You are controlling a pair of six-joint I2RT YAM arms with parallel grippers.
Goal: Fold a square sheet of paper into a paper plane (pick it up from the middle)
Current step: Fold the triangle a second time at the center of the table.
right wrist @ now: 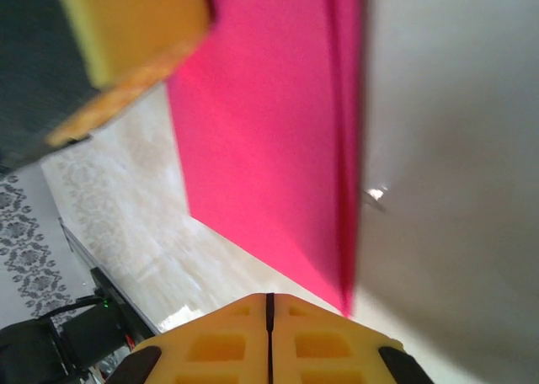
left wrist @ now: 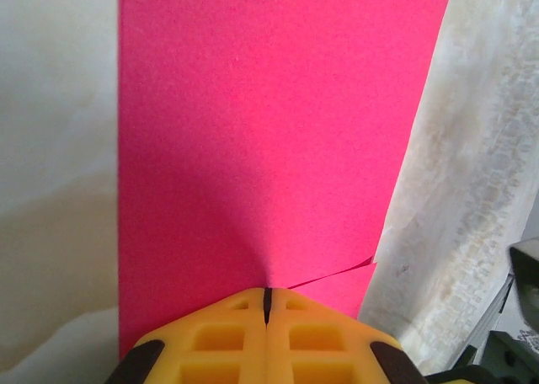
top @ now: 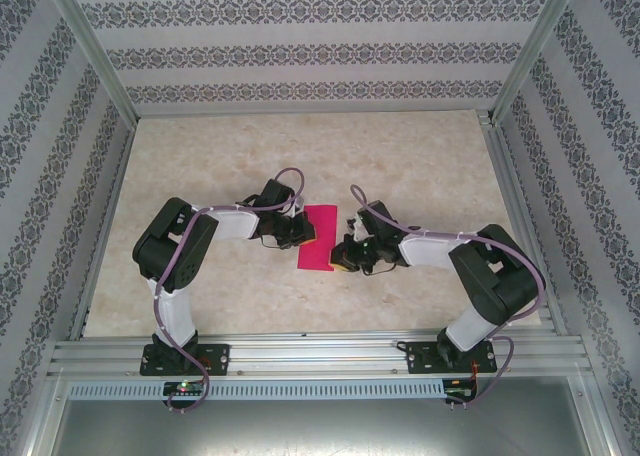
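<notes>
As it lies flat in the centre of the top frame, the sheet of paper (top: 319,237) shows you a narrow upright rectangle, and the right wrist view shows layers along one long side. Your left gripper (top: 304,230) is clenched, its tips over the paper, in from its left edge; whether paper is pinched between them I cannot tell. Your right gripper (top: 343,257) is clenched too and holds nothing, just beside the lower right corner. Around them is the marbled table (top: 420,166).

The top camera looks down over the whole bench (top: 400,156) from 6 o'clock, while both wrist cameras sit close, sharing the pink paper (top: 319,238).
</notes>
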